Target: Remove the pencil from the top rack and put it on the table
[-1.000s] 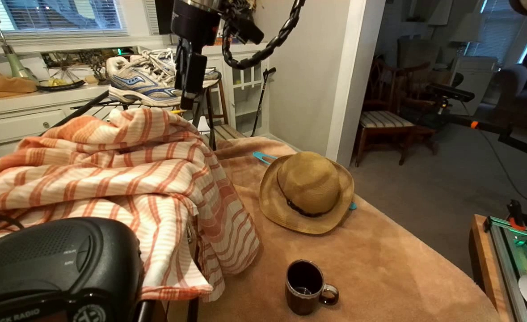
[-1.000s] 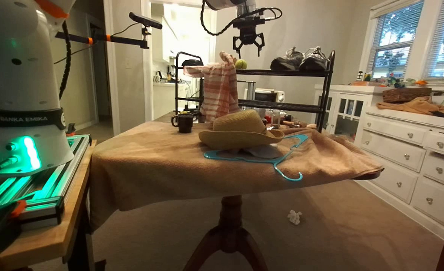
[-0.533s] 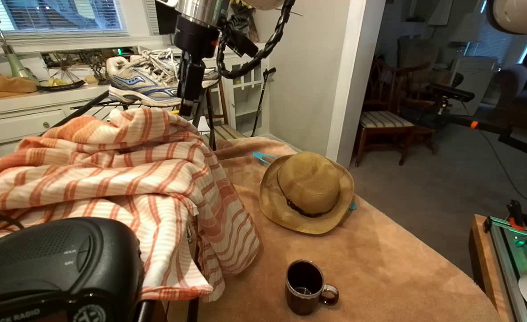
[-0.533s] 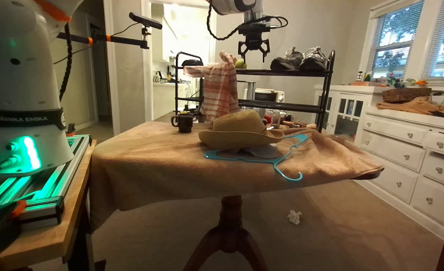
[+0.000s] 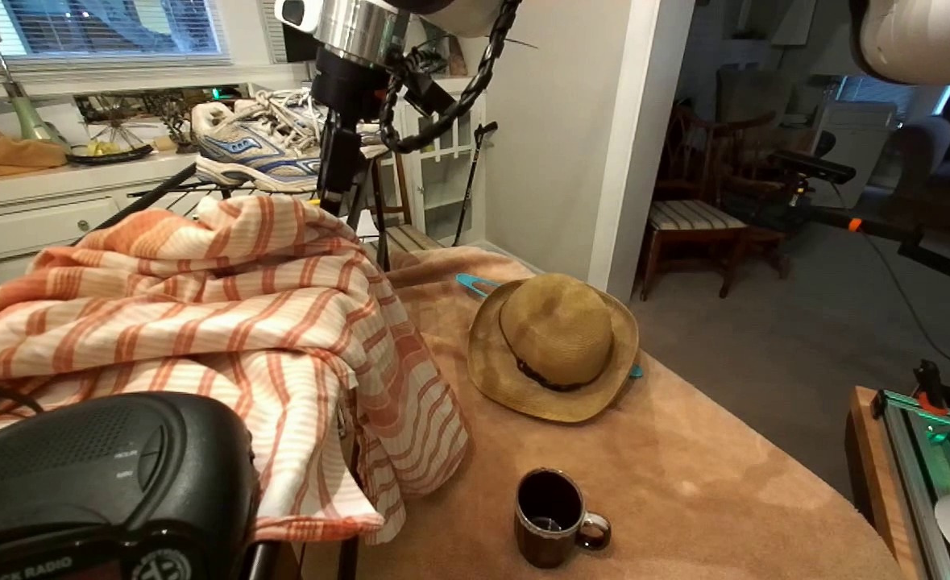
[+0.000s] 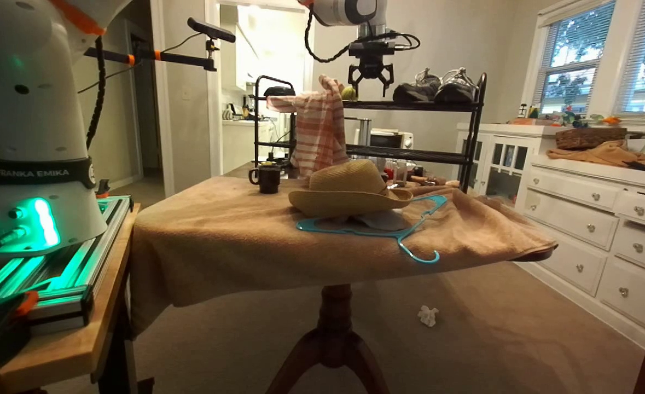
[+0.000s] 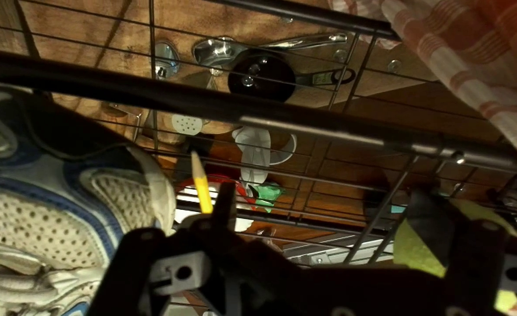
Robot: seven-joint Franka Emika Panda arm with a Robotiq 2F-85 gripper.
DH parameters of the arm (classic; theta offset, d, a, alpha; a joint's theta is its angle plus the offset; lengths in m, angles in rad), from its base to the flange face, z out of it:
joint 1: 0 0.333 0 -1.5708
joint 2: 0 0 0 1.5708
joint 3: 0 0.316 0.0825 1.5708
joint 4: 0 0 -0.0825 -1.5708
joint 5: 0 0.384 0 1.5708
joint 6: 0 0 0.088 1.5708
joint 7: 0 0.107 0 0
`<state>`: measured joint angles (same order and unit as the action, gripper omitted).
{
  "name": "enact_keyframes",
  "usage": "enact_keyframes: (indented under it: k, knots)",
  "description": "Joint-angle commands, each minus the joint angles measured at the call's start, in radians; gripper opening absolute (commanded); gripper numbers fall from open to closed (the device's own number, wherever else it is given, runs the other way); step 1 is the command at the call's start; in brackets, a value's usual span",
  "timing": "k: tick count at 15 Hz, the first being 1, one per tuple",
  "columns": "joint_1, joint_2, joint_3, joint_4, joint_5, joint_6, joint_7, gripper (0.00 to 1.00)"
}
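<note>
The pencil (image 7: 202, 193) is thin and yellow with a bare wooden tip. It lies on the top rack (image 7: 328, 131), its lower part hidden behind my gripper. In an exterior view only a bit of the pencil (image 5: 314, 201) shows. The rack is a black rod frame, also in an exterior view (image 6: 377, 104). My gripper (image 7: 326, 195) is open and empty just above the rack. Its left finger stands right beside the pencil, which is outside the gap. The gripper shows in both exterior views (image 6: 370, 90) (image 5: 333, 197). The table (image 6: 218, 219) has a tan cloth-like cover.
Shoes (image 6: 437, 87) stand on the rack; one shoe (image 7: 65, 184) is close left of the pencil. A yellow-green ball (image 7: 416, 245) is behind the right finger. A striped cloth (image 5: 241, 298) drapes the rack. A hat (image 5: 559, 346), hanger (image 6: 418, 257) and mug (image 5: 549, 519) are on the table.
My gripper has come down toward the rack and moved a little toward the shoes. It stays open. The pencil, shoes, cloth and table things have not visibly moved.
</note>
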<state>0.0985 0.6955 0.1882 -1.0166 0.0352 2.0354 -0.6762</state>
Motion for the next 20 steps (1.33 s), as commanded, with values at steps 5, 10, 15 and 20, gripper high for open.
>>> enact_keyframes:
  k: [5,10,15,20]
  knots:
    - [-0.032,0.073,0.014,0.102,0.068,-0.036,0.047,1.0]
    - [-0.05,0.096,0.021,0.12,0.114,-0.029,0.045,1.0]
    - [-0.054,0.107,0.026,0.128,0.143,-0.047,0.052,1.0]
    - [-0.051,0.1,0.044,0.142,0.162,-0.055,0.055,1.0]
